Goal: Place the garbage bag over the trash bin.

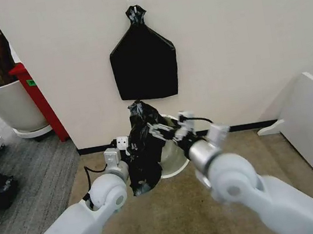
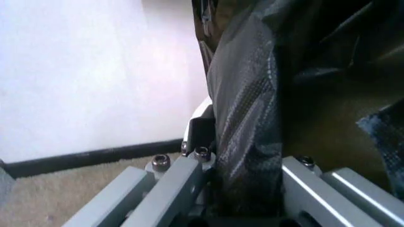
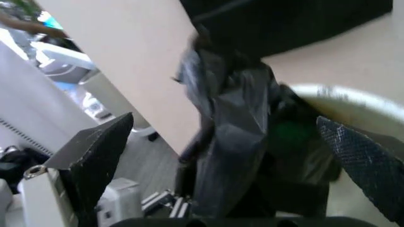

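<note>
Claws: left claw grips garbage bag; right claw spread.

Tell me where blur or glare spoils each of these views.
Head view: mostly sharp, with the right gripper slightly motion-blurred. Left wrist view: the wall is washed out bright, and the garbage bag is soft and close. Right wrist view: blurred throughout, with the trash bin rim smeared.

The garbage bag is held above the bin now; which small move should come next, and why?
Probably close the right gripper on the garbage bag: its fingers stand open around the plastic, while the left gripper already clamps it, bunched at the trash bin rim, not spread.
</note>
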Available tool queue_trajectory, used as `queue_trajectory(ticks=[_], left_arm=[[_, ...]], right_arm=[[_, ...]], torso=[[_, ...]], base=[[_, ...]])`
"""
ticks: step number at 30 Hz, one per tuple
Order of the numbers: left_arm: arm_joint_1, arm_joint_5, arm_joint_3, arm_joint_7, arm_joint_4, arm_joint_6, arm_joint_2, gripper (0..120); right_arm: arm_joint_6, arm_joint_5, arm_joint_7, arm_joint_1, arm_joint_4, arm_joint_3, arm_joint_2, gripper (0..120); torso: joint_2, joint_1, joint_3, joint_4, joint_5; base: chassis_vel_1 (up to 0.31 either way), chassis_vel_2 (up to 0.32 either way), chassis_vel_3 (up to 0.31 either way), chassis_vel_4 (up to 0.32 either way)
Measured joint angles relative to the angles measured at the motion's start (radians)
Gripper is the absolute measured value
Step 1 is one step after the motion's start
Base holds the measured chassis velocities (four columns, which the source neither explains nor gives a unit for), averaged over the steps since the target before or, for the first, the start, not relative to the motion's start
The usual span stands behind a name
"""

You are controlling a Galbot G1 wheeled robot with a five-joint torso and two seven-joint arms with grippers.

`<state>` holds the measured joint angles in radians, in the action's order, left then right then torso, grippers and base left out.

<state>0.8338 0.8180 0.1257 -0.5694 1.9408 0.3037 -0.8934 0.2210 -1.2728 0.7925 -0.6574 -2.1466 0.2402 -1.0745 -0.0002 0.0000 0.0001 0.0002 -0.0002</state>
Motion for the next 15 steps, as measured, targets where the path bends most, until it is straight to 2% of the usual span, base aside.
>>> queue_trajectory(ticks=[5,10,12,15], left_arm=[[0.001,-0.020,-0.005,0.014,0.004,-0.007,0.000,1],[0.005,-0.036,-0.010,0.021,0.012,-0.010,0.000,1],[0.005,-0.037,-0.011,0.021,0.013,-0.010,0.000,1],[0.003,-0.039,-0.012,0.022,0.015,-0.010,0.000,1]], right_arm=[[0.003,-0.019,0.034,0.024,0.045,0.009,-0.025,100],[0.005,-0.038,0.055,0.027,0.063,0.017,-0.041,82],[0.005,-0.039,0.056,0.027,0.064,0.018,-0.042,81],[0.004,-0.041,0.061,0.028,0.067,0.024,-0.049,66]], torso=[[0.000,0.000,0.000,-0.0002,-0.0001],[0.000,0.000,0.000,-0.0003,-0.0001],[0.000,0.000,0.000,-0.0003,0.0000],[0.000,0.000,0.000,-0.0003,0.0000]], base=[[0.000,0.000,0.000,0.000],[0.000,0.000,0.000,0.000],[0.000,0.000,0.000,0.000],[0.000,0.000,0.000,0.000]])
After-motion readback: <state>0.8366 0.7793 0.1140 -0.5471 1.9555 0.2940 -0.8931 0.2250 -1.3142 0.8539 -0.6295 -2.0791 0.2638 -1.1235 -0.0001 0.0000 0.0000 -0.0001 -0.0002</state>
